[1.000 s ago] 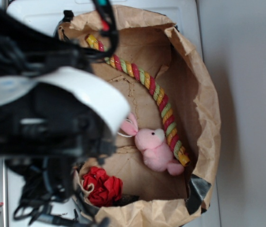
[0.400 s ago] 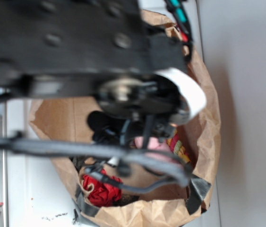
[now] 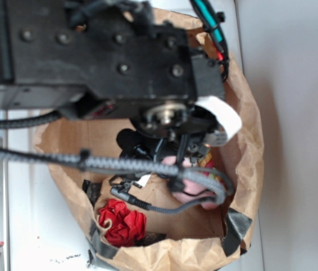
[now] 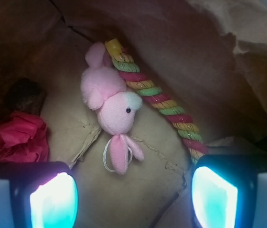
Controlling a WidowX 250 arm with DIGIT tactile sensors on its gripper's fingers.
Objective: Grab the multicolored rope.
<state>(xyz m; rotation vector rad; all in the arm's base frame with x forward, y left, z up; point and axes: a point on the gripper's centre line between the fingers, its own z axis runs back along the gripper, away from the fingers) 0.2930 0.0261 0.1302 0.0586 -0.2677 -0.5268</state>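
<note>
- Hanging inside a brown paper bag [image 3: 248, 169], the gripper [image 4: 133, 197] is holding its jaws spread wide and is gripping nothing; the two fingers [image 4: 52, 202] are glowing pale teal at the bottom corners of the wrist view.
- In that view the multicolored rope [image 4: 154, 95] is lying on the bag floor, running diagonally from the upper middle down toward the right finger, where its lower end is passing out of sight behind the finger.
- A pink plush bunny [image 4: 109, 102] is lying just beside the rope on its left, its back end touching the rope's upper end, its ears pointing down toward the gap between the fingers.
- A red fabric rose [image 4: 17, 140] is sitting at the left, apart from the bunny, near the left finger.
- In the exterior view the black arm [image 3: 108, 62] is blocking most of the bag; only a sliver of rope [image 3: 205, 160], part of the bunny [image 3: 190, 183] and the rose [image 3: 122, 221] are showing beneath it.
</note>
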